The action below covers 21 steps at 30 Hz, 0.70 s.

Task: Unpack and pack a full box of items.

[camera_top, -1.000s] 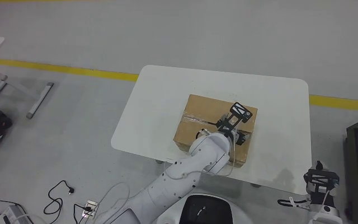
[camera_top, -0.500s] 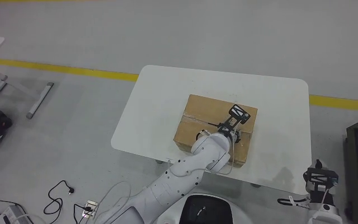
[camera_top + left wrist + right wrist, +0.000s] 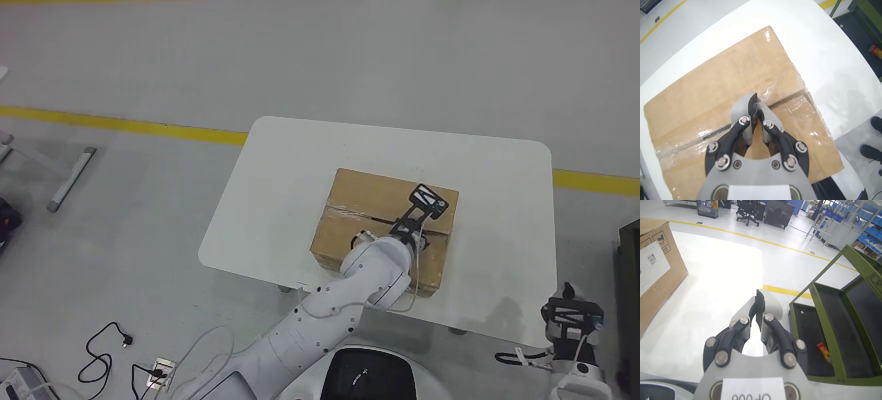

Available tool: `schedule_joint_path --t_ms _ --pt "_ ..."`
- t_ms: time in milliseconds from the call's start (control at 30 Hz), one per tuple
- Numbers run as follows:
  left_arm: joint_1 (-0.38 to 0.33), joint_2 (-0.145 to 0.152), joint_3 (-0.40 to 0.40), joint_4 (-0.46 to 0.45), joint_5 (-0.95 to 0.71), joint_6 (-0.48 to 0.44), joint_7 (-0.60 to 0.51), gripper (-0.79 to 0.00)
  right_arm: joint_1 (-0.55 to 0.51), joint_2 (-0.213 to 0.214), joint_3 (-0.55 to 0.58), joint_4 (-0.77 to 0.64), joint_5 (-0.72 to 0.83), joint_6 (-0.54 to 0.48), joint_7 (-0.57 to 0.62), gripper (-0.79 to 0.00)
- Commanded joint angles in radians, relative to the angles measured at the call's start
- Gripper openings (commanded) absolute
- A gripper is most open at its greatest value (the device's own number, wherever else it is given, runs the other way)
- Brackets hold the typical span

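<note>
The box [image 3: 365,195] sits shut in the middle of the desk [image 3: 290,165]. Its two top flaps meet in a seam that runs along the box's long axis, and that seam is covered by a strip of clear, wrinkled tape [image 3: 770,91].

My left gripper [image 3: 755,102] is right on that seam, part-way along it, with taped seam running off to both sides of the tips. Its fingers are pressed together on what looks like a lifted curl of the tape. I judge the unpacking has barely begun, because the flaps lie flat and nothing is out.

The next move turns on that line. The seam lies crosswise to the way the left gripper points, so I reckon a pull has to travel along the seam rather than straight up. Otherwise the thin film may tear off short or drag the whole box.

My right gripper [image 3: 758,302] is well apart from the box, out past the desk's corner, with its fingers together on nothing. The left arm is plainly the one on the job.

The desk top is white, smooth and glossy, so I expect the box could slide on it. Beside the right gripper stands a green cart [image 3: 829,313] with a small packet [image 3: 824,351] on its dark shelf. Past the desk, a yellow line [image 3: 120,124] crosses the grey floor.
</note>
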Motion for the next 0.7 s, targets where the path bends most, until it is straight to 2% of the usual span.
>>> schedule_joint_path --t_ms 0,233,467,667 --pt "0.020 0.002 -0.014 -0.038 -0.008 -0.004 0.015 -0.785 0.000 -0.001 -0.003 -0.004 0.001 -0.001 0.000 -0.785" --pt "0.095 0.016 -0.067 -0.158 0.000 -0.041 0.040 -0.785 0.003 -0.003 -0.019 -0.020 0.014 -0.029 -0.009 -0.785" --pt "0.154 0.031 -0.140 -0.228 0.009 -0.067 0.038 -0.785 0.017 -0.004 -0.047 -0.060 0.017 -0.072 -0.009 -0.785" --pt "0.187 0.041 -0.207 -0.278 0.010 -0.078 0.044 -0.785 0.053 -0.009 -0.125 -0.080 -0.051 -0.094 0.010 -0.785"
